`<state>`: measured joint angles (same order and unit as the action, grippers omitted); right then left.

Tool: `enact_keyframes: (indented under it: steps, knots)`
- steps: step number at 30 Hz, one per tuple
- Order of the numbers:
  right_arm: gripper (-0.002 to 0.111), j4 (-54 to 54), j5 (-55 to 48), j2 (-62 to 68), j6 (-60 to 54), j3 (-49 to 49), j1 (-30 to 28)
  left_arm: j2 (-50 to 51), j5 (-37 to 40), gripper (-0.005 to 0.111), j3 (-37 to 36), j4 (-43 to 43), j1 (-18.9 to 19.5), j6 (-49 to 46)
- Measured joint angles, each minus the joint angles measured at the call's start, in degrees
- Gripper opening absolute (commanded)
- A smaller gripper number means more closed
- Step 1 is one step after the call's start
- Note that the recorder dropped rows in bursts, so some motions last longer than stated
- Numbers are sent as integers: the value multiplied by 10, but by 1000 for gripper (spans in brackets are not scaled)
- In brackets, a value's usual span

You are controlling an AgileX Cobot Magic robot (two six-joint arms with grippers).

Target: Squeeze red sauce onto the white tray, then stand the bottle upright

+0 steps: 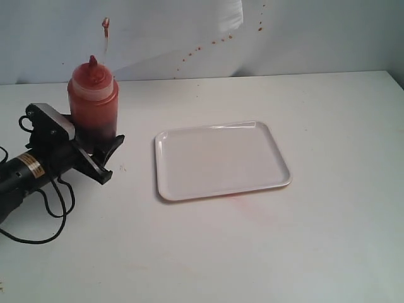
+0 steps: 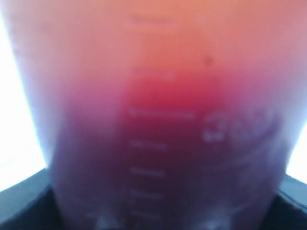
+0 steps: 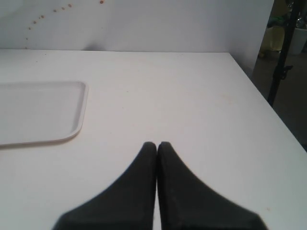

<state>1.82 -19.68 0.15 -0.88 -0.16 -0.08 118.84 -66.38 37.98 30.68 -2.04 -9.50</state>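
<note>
Left of the tray (image 1: 221, 161) and well apart from it, the bottle (image 1: 93, 101) stands upright, nozzle up, with the left gripper (image 1: 100, 144) clamped low on its body, so that arm leads while the right gripper (image 3: 157, 158) sits closed and empty.

Dark red sauce (image 1: 95, 120) in translucent bottle (image 1: 93, 85), plain white tray (image 1: 221, 161)
</note>
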Motion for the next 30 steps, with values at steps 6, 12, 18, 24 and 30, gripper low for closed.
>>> enact_keyframes:
  steps: [6, 12, 18, 24, 30]
  knots:
    - [0, 0, 0, 0, 0, 0, 0, -7, 0, 0, 0, -2, 0, -26]
    - [0, 20, 7, 0, -19, 0, 0, -7, 0, 0, 0, 22, 0, -31]
    - [0, -34, 150, 0, -17, 0, 0, -7, 1, 0, 12, 44, 0, -43]
    - [0, -96, 306, 0, 167, 0, 0, -7, 2, 0, 44, 57, -15, -51]
    - [0, 215, 422, 5, 472, -5, 0, -7, 39, 0, 87, 17, -74, -134]
